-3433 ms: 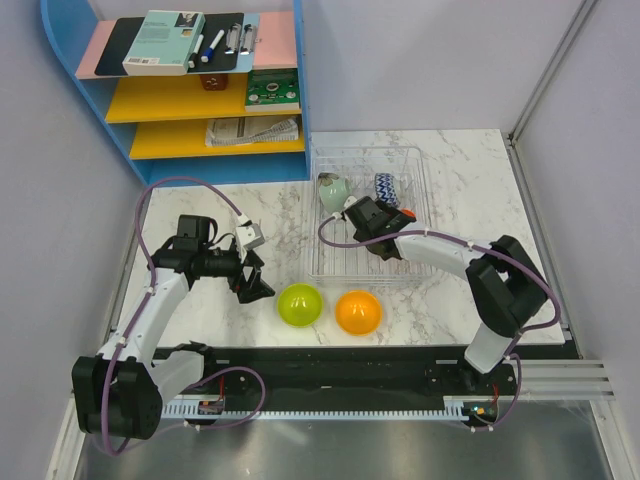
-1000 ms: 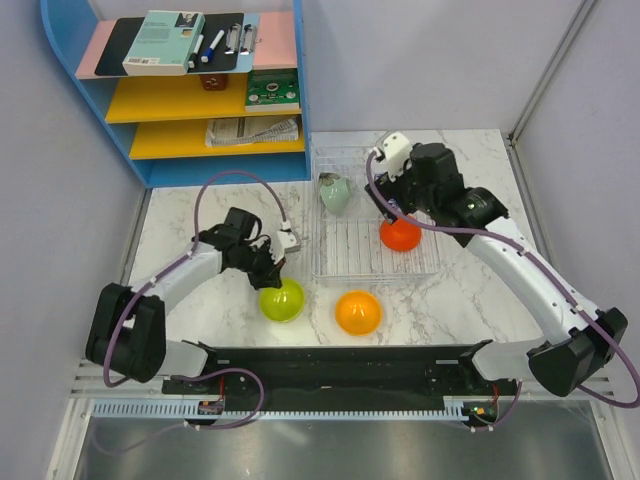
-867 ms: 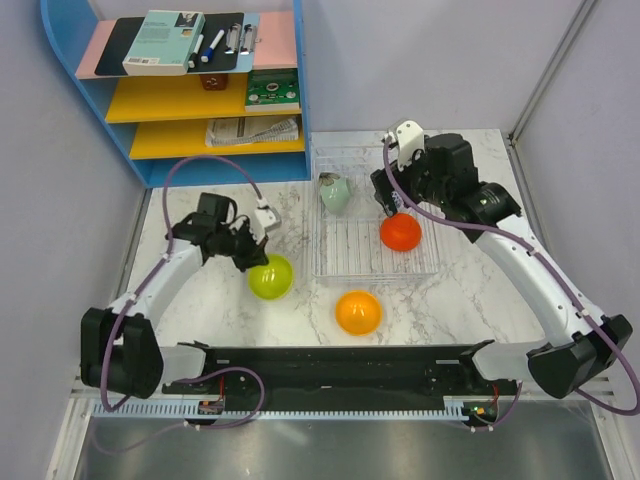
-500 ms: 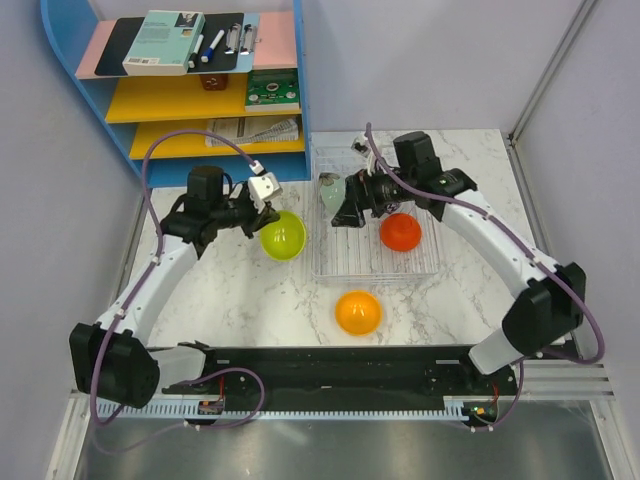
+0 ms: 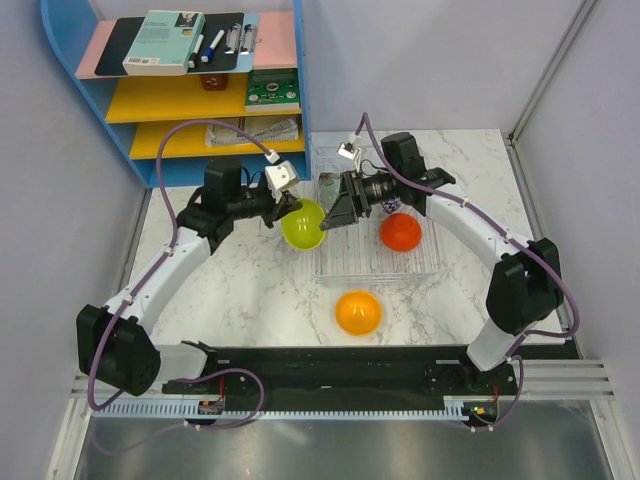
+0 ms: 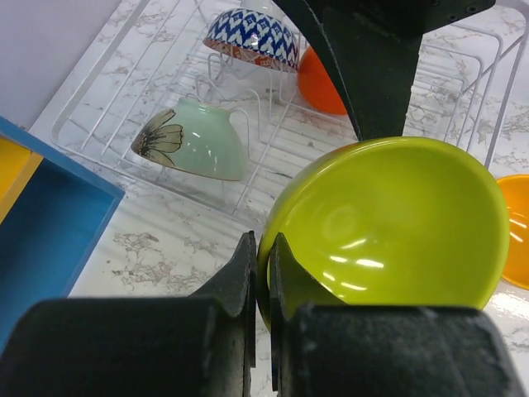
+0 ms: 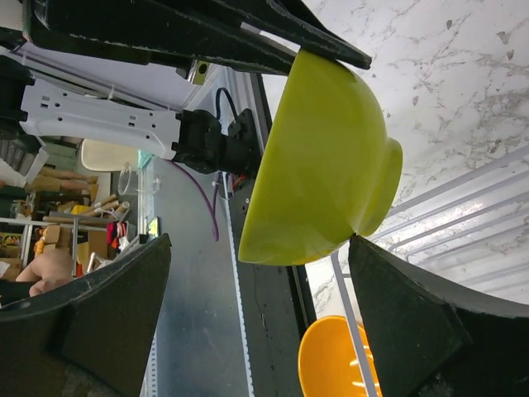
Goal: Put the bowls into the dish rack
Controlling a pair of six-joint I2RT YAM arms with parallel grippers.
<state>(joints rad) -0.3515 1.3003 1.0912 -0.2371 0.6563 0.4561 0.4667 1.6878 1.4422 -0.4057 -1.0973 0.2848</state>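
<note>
My left gripper (image 5: pixel 287 209) is shut on the rim of the lime green bowl (image 5: pixel 303 225) and holds it tilted in the air at the left edge of the clear dish rack (image 5: pixel 433 232). In the left wrist view its fingers (image 6: pixel 246 269) pinch the bowl's rim (image 6: pixel 388 223). My right gripper (image 5: pixel 335 212) is open, with its jaws on either side of that bowl (image 7: pixel 318 165). The red bowl (image 5: pixel 400 232), the pale grey-green bowl (image 6: pixel 194 139) and the patterned bowl (image 6: pixel 252 40) lie in the rack. The orange bowl (image 5: pixel 358 312) sits on the table in front of the rack.
A blue-and-yellow shelf unit (image 5: pixel 200 90) with books and pens stands at the back left. Grey walls close off the left and right sides. The marble table (image 5: pixel 220 300) runs between the arms' bases and the rack.
My left gripper took the lime green bowl off the table and carried it back and right to the rack's edge. My right gripper left the red bowl in the rack and swung left to the lime bowl.
</note>
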